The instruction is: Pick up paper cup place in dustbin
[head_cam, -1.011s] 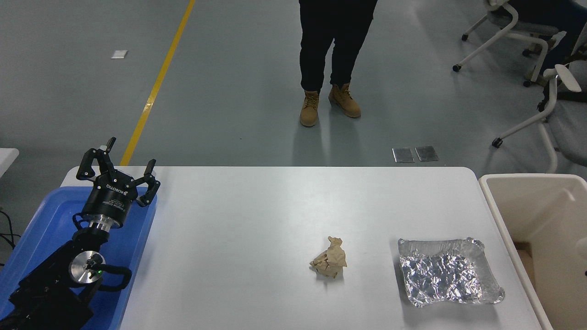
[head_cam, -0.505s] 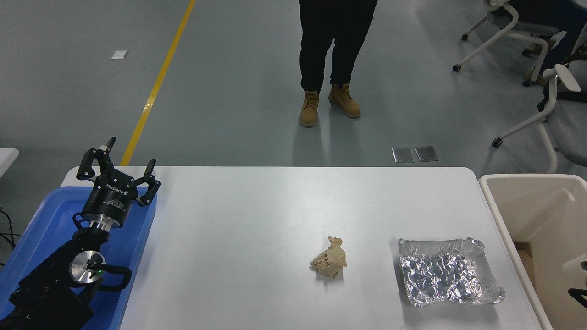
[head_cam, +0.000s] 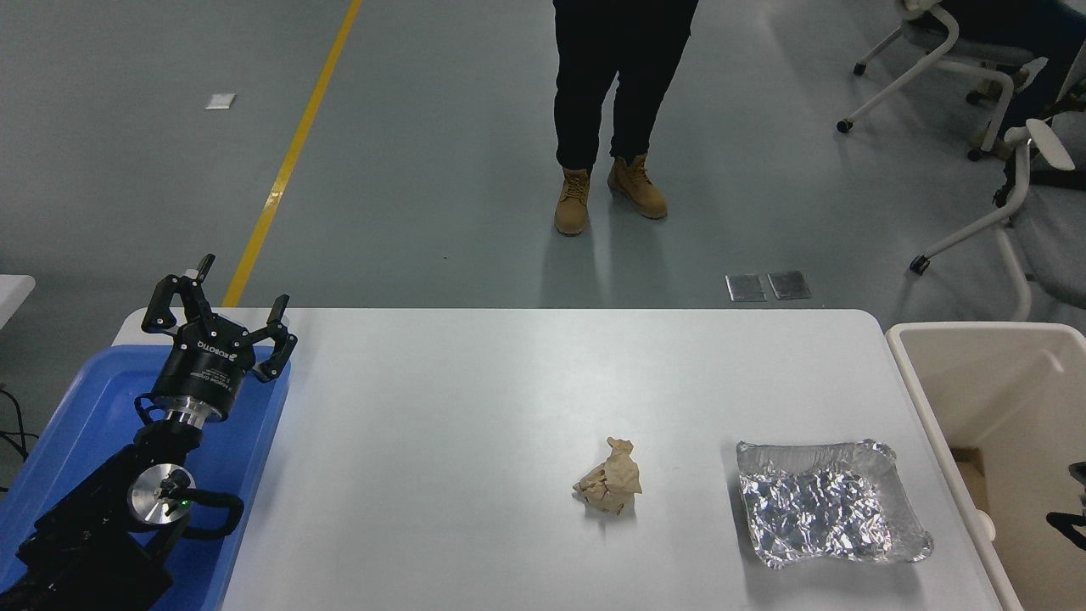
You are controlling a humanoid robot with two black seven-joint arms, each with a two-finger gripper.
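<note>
Paper cup (head_cam: 982, 524): small white shape low in the dustbin (head_cam: 933, 441), against its near wall; half a second ago it was up at my right tool (head_cam: 1074, 496). That tool now spread wide, empty, over the bin. Drop looks done. Left tool (head_cam: 219, 318) parked, spread, over the blue tray (head_cam: 76, 407).

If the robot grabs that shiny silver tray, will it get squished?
Probably yes. The foil tray is thin and already crinkled all over, so it would likely dent under a squeeze. It looks empty and light, so a push would probably slide it across the table rather than tip it.
</note>
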